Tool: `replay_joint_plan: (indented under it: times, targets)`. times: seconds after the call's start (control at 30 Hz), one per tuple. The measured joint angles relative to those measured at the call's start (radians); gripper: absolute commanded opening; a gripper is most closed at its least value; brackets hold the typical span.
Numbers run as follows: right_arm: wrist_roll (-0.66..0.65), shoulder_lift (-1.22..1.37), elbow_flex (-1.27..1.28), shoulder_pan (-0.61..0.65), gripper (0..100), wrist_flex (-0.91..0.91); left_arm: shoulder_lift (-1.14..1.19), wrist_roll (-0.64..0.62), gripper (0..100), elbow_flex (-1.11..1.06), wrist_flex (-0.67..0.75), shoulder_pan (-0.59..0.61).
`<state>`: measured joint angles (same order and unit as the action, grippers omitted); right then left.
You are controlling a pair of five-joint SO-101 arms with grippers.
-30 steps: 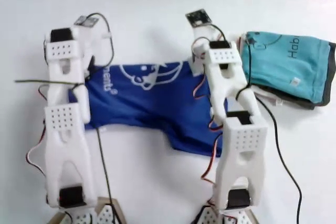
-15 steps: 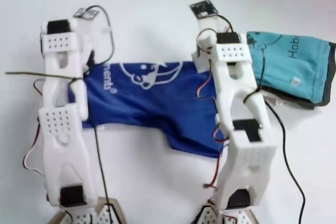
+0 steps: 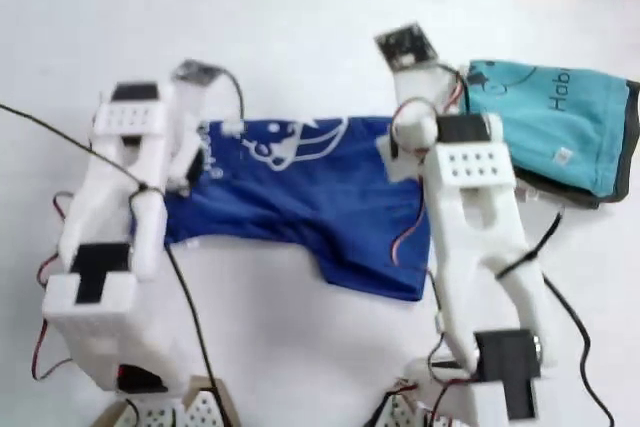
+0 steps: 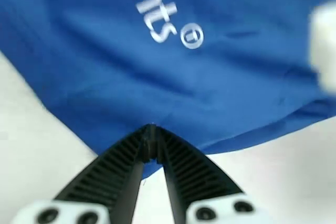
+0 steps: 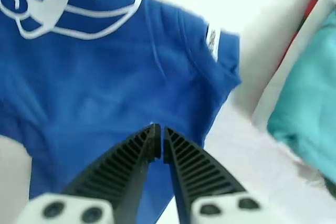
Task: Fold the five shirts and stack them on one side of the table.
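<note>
Folding is proceeding on the blue cotton shirt with white print (image 3: 300, 197), which is lying half-doubled across the middle of the white table (image 3: 300, 37). Closed tight, the left gripper (image 4: 152, 135) is hovering empty over its edge; the right gripper (image 5: 157, 132) is seemingly hovering empty likewise. A folded teal shirt (image 3: 545, 122) is topping the stack by the table's right edge. Next, both arms are probably needing to go down and grasp the shirt.

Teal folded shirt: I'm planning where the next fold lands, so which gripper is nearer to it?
Right. The right gripper is over the end of the blue shirt nearest the teal folded shirt; the left gripper is at its opposite end, farther off.
</note>
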<state>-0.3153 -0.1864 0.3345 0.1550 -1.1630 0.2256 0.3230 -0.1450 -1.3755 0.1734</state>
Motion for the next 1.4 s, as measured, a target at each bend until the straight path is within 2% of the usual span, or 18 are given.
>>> replay_joint_plan:
  times: [0.2, 0.47, 0.6, 0.7, 0.83, 0.97, 1.17, 1.4]
  targets:
    - [0.0, -0.13, 0.259, 0.081, 1.9, 0.035, -0.041, 0.0, 3, -0.247, 0.176, 0.051]
    - [0.0, -0.173, 0.465, 0.244, 2.0, 0.112, -0.069, 0.063, 3, -0.328, 0.198, 0.129]
    - [0.0, -0.173, 0.476, 0.255, 2.2, 0.143, -0.071, 0.06, 3, -0.339, 0.224, 0.141]
    - [-0.005, -0.173, 0.474, 0.255, 8.2, 0.123, -0.086, 0.058, 3, -0.374, 0.269, 0.141]
    - [-0.081, -0.173, 0.456, 0.281, 14.2, 0.028, -0.107, 0.057, 3, -0.419, 0.315, 0.143]
    - [-0.157, -0.173, 0.451, 0.331, 14.2, -0.038, -0.107, 0.057, 3, -0.422, 0.318, 0.143]
    - [-0.147, -0.173, 0.451, 0.417, 14.2, -0.058, -0.107, 0.057, 3, -0.422, 0.318, 0.143]
    - [-0.146, -0.173, 0.476, 0.413, 14.2, 0.038, -0.107, 0.057, 3, -0.422, 0.318, 0.143]
